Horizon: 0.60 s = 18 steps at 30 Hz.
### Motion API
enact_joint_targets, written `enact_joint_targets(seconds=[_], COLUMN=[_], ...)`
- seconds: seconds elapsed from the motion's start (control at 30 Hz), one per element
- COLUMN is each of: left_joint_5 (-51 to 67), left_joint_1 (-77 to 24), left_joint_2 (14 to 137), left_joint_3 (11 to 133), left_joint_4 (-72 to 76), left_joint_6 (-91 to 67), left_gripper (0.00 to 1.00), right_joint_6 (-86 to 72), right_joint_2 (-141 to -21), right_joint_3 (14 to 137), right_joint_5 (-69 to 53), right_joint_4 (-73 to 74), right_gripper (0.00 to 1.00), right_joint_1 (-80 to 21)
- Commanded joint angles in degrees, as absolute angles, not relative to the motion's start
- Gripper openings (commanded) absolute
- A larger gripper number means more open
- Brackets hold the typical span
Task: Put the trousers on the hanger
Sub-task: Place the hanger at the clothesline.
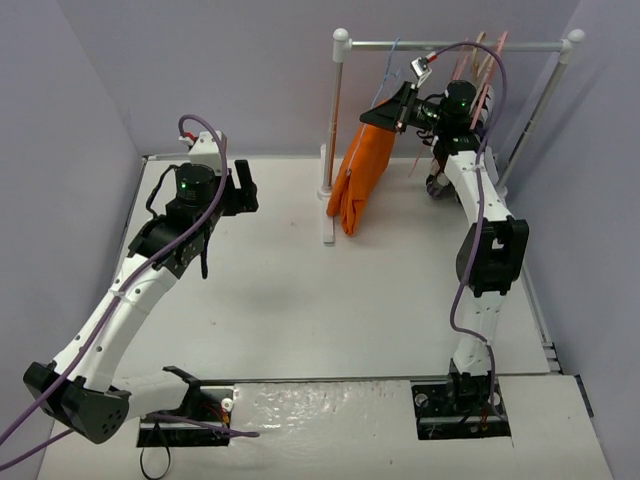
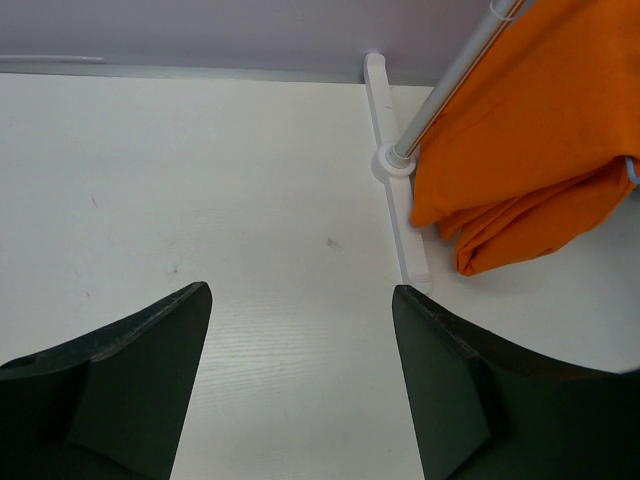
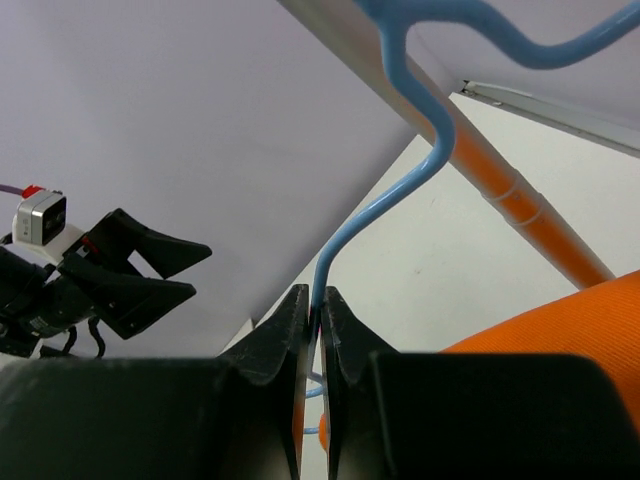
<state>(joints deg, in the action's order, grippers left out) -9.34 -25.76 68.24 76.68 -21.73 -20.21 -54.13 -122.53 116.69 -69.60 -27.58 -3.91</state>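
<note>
Now the trousers [image 1: 358,178] hang folded in orange drapes from the hanger [image 3: 400,195]. They sit just beside the rack's left post [image 1: 335,110], with their lower end down by its foot on the worktop [image 1: 300,300]. The hanger's light-blue hook curves across the rail [image 1: 520,44]. The right fingers [image 3: 285,340] are pinched closed on the hanger's thin wire side arm. Well apart to the left, the left fingers [image 2: 130,380] stand spread open above the worktop.
</note>
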Motion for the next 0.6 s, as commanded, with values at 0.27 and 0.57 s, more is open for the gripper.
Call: enact_joint_targets(seconds=[0.27, 0.57], left_joint_5=[-9.74, -11.38], left_joint_1=[-24.77, -23.99], left_joint_2=[64.02, 61.79], left_joint_3=[76.57, 75.23], left_joint_4=[-20.84, -22.67], left_joint_6=[-21.03, -20.39], left_gripper=[0.70, 0.72], right_joint_6=[-36.40, -21.59], right_joint_2=[-106.93, -93.27], right_joint_3=[109.64, 101.35], right_joint_5=[-54.53, -40.63], right_joint_4=[-13.25, 2.49], right_gripper=[0.63, 0.89], right_joint_1=[-3.60, -3.78])
